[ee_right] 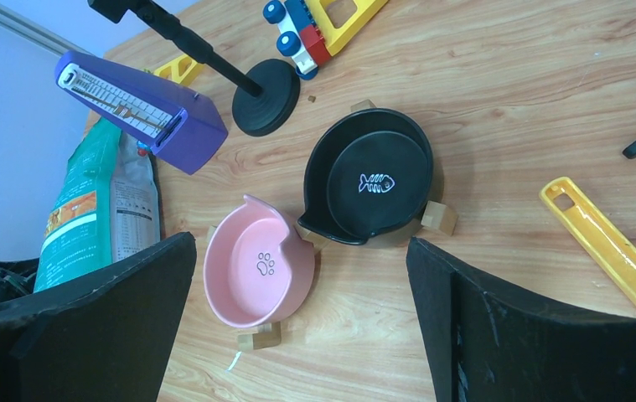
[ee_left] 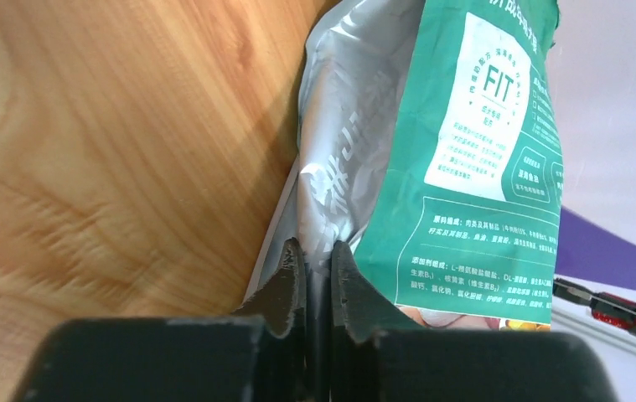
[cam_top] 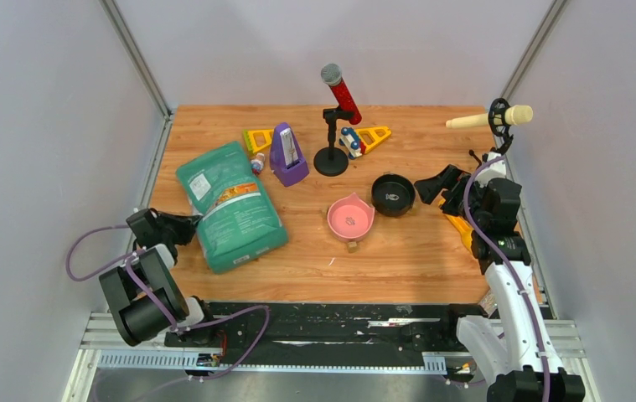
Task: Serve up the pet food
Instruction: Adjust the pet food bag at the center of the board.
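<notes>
The teal-green flexible pet food bag with a white label (cam_top: 230, 205) lies flat left of centre in the overhead view, on the wooden table (cam_top: 415, 260); the kibble itself cannot be seen. At the bag's lower left edge, the left gripper (cam_top: 188, 224) has its fingers (ee_left: 291, 280) pinched almost together on the bag's silver side fold. Right of centre, the right gripper (cam_top: 433, 184) hangs with its fingers spread wide and empty, just beside a round black bowl (cam_top: 393, 194). A round pink bowl (cam_top: 350, 218) sits next to the black one, towards the bag.
</notes>
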Robot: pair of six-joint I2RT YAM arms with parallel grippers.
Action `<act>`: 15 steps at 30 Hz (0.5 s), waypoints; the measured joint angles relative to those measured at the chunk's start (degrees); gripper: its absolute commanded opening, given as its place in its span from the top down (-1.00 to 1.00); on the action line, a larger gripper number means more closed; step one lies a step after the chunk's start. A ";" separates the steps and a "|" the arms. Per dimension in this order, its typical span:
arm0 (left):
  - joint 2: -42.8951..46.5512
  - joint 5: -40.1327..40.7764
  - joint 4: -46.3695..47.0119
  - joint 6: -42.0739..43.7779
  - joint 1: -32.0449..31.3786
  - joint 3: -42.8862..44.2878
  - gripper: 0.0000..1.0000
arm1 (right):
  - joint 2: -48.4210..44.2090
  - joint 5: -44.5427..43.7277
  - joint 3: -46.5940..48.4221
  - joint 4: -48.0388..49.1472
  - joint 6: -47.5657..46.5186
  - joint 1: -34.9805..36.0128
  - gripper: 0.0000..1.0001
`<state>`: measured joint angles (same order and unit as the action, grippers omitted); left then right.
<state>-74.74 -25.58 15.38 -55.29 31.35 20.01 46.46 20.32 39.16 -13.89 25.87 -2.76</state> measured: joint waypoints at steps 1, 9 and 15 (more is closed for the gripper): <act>-0.37 -0.44 0.46 0.09 -0.24 0.07 1.00 | 0.00 0.00 0.00 0.02 -0.02 0.00 -1.00; -0.61 -1.79 1.79 0.81 -0.61 -0.20 1.00 | 0.02 0.57 0.00 0.02 0.00 0.00 -1.00; 10.82 -0.07 -6.51 2.51 -3.02 -2.89 1.00 | 0.70 2.34 0.00 0.76 0.17 0.00 -1.00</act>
<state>-63.92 -25.65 8.86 -52.77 28.34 17.12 47.16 22.65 39.16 -13.13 26.04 -2.76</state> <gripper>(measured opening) 0.051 0.998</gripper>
